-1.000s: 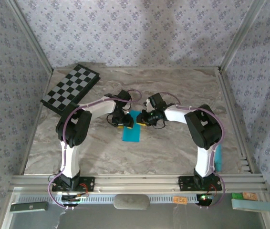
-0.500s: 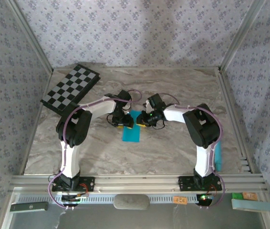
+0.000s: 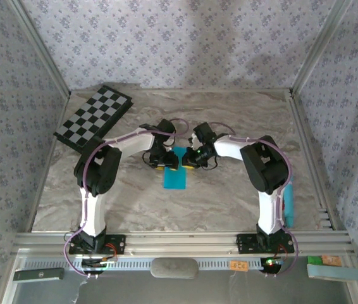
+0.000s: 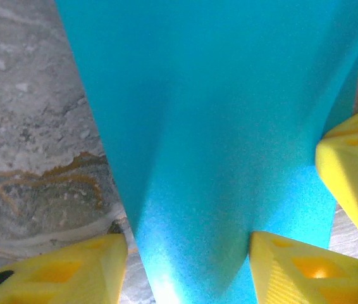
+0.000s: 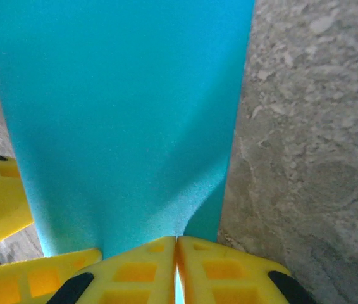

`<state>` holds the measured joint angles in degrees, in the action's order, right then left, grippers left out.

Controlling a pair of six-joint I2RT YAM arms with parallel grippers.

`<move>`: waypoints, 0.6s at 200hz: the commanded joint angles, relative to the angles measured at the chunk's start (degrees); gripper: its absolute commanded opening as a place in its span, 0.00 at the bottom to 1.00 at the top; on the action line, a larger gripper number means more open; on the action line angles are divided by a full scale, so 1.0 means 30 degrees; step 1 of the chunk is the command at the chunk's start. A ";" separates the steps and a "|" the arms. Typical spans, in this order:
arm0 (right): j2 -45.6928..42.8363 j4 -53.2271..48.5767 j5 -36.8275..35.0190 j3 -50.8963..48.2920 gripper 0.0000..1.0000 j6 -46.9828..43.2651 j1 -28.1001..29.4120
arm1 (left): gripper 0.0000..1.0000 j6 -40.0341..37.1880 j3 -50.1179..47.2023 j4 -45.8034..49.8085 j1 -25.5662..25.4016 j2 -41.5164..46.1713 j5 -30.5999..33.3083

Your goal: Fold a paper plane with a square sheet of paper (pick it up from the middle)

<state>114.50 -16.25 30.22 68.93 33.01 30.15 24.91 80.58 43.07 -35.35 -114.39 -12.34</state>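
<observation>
The square sheet of paper (image 3: 174,174) is bright turquoise and lies as a narrow oblong on the marble table, with its far end between both grippers. My left gripper (image 3: 164,162) is open. Its yellow fingers (image 4: 71,272) straddle the paper (image 4: 217,126), which bulges up between them. My right gripper (image 3: 192,158) is shut on the paper's right edge (image 5: 128,114). Its two pads (image 5: 135,278) are pressed together with a turquoise sliver between them. A paper plane is out of view.
A black-and-white checkerboard (image 3: 94,118) lies at the back left. A long pale teal bar (image 3: 288,204) lies by the right arm's base. Patterned walls and metal rails enclose the table (image 3: 229,120).
My right gripper has closed on the paper's edge and shifted slightly left. The left jaws have widened a little. The paper has stayed in place.
</observation>
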 commanded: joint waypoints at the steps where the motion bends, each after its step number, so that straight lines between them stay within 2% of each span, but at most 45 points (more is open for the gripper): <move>1: 0.1756 -0.3399 -0.3425 0.0386 0.13 -0.1404 0.0162 | 0.56 0.1541 -0.0360 0.0363 0.0382 0.2012 0.1958; 19: 0.1955 -0.3990 -0.3943 0.0934 0.13 -0.1925 0.0179 | 0.57 0.2293 -0.0961 -0.0841 0.0710 0.3481 0.1635; 43: 0.2249 -0.4606 -0.4388 0.1639 0.13 -0.2401 0.0320 | 0.55 0.3050 -0.1600 -0.3062 0.0710 0.4182 -0.1303; 91: 0.2586 -0.4905 -0.4506 0.2073 0.12 -0.2319 0.0559 | 0.36 0.4946 -0.1927 -0.4935 0.0585 0.2846 -0.4500; 120: 0.2674 -0.5073 -0.4586 0.2037 0.12 -0.2220 0.0583 | 0.26 0.5304 -0.1733 -0.5277 0.0366 0.1836 -0.5392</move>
<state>117.34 -25.91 24.88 76.79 27.33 31.81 38.61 75.44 29.41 -33.54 -106.34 -23.53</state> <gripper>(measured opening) 0.123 0.283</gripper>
